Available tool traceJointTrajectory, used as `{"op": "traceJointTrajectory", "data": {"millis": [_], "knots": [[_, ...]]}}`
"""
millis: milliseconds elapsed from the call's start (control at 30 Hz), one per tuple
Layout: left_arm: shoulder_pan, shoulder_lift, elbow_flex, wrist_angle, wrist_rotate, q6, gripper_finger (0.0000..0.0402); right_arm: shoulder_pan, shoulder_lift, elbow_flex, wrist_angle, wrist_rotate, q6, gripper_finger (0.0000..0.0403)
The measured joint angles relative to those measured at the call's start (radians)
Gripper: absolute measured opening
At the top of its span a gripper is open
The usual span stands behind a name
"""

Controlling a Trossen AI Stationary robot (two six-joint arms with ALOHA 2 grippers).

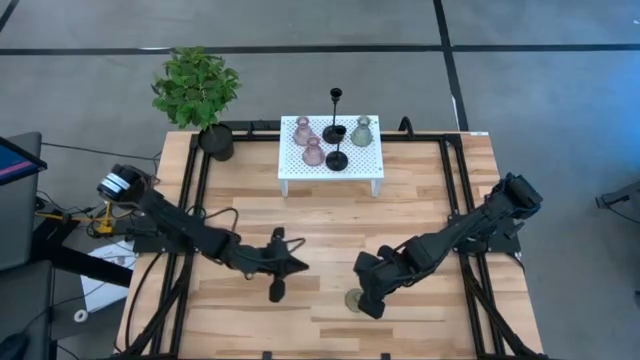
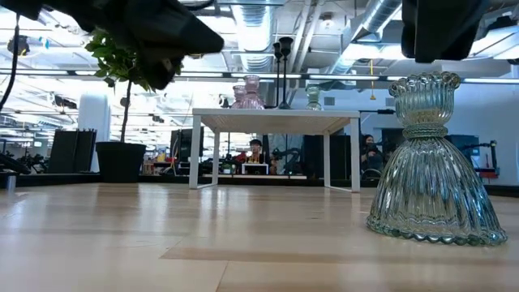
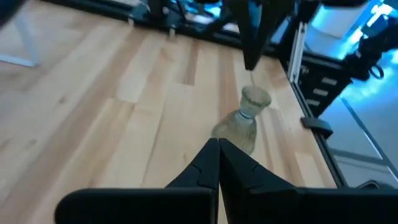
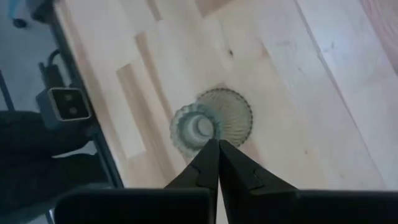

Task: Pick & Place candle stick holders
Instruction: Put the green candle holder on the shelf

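Though partly hidden overhead, green holder [image 2: 430, 162] upright below.

A wooden tabletop [image 1: 330, 230] of pale planks is seen beneath the fingers. A small white stand [image 1: 331, 160] with a perforated top is set at the far edge, well away from both pairs of fingers. A leafy green plant [image 1: 195, 88] in a black pot [image 1: 216, 141] is placed just beside the stand, nearer the left fingers than the right. In the low view, seated people [image 2: 256, 152] are glimpsed in the room behind the stand.
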Motion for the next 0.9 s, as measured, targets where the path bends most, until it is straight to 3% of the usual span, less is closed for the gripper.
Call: {"op": "traceJointTrajectory", "data": {"millis": [167,467,900], "knots": [[-0.002,-0.063,-0.039,-0.005,-0.015,0.003,0.0001,-0.03,-0.001,0.002,0.002,-0.023,0.069,0.0027],[-0.002,-0.073,-0.049,-0.009,-0.028,0.003,0.0001,-0.085,0.046,0.0,0.049,-0.208,0.058,0.0121],[-0.002,-0.072,-0.049,-0.013,-0.028,0.003,0.0001,-0.089,0.064,0.002,0.043,-0.181,0.042,0.0187]]}}
